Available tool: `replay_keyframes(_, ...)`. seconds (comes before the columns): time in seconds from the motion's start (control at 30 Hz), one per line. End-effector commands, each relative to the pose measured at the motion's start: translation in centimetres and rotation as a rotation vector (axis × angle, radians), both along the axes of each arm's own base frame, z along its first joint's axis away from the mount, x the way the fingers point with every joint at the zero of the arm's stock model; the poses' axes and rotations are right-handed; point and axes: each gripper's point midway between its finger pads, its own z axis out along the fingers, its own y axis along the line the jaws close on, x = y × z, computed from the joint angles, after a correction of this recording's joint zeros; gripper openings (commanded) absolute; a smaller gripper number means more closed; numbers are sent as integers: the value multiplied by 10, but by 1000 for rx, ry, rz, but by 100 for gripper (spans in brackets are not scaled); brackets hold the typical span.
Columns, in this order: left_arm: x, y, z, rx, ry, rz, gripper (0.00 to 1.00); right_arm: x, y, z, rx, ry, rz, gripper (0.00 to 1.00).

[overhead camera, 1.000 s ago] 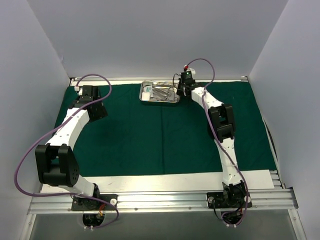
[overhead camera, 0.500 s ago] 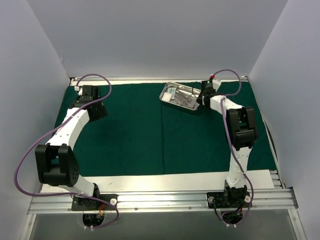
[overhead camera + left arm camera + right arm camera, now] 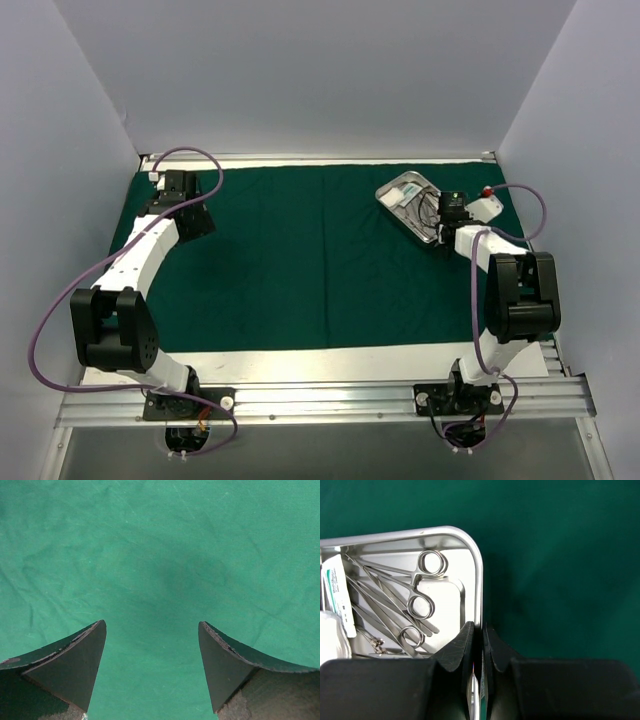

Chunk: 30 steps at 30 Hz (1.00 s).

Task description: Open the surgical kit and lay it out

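The dark green drape [image 3: 300, 260] lies spread flat over the table. The shiny steel tray [image 3: 400, 190] sits at the back right, turned at an angle. My right gripper [image 3: 443, 222] is shut on the tray's rim [image 3: 479, 580]; one finger is inside the tray, one outside. In the right wrist view the tray holds silver scissor-like instruments [image 3: 417, 605], a white-green packet [image 3: 337, 595] and a white gauze wad [image 3: 330, 640]. My left gripper [image 3: 178, 186] is open and empty over bare drape [image 3: 160, 570] at the back left, its fingertips [image 3: 92, 645] wide apart.
White walls close in the back and both sides. A white strip of table [image 3: 300, 362] shows in front of the drape, then the metal rail [image 3: 320, 400] with the arm bases. A purple cable [image 3: 520, 200] loops off the right wrist.
My right gripper has dragged the tray from the back middle to the back right, and the tray has turned. The left arm has not moved.
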Motion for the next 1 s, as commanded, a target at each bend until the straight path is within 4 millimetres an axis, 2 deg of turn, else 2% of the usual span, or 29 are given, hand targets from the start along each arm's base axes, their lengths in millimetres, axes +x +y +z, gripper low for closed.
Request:
replay_keyframes(0.0,8,-2,8,-4,-45,5,84,1,-18,40,37,-205,-220,0)
replay_keyframes(0.13,8,-2,8,-4,-46,7,84,-23,-21,19,74,-178,-310,0)
replay_keyframes(0.4,8,-3,10,-11,-54,12,84,-54,-10,0,162,-142,-431,0)
replay_keyframes(0.67,8,-3,11,-15,-58,12,84,-61,18,-2,224,-138,-463,1)
replay_keyframes(0.87,8,-5,12,-23,-61,7,84,-66,32,-4,278,-99,-483,3)
replay_keyframes(0.97,8,-6,12,-27,-63,6,84,-65,39,-3,308,-110,-483,9)
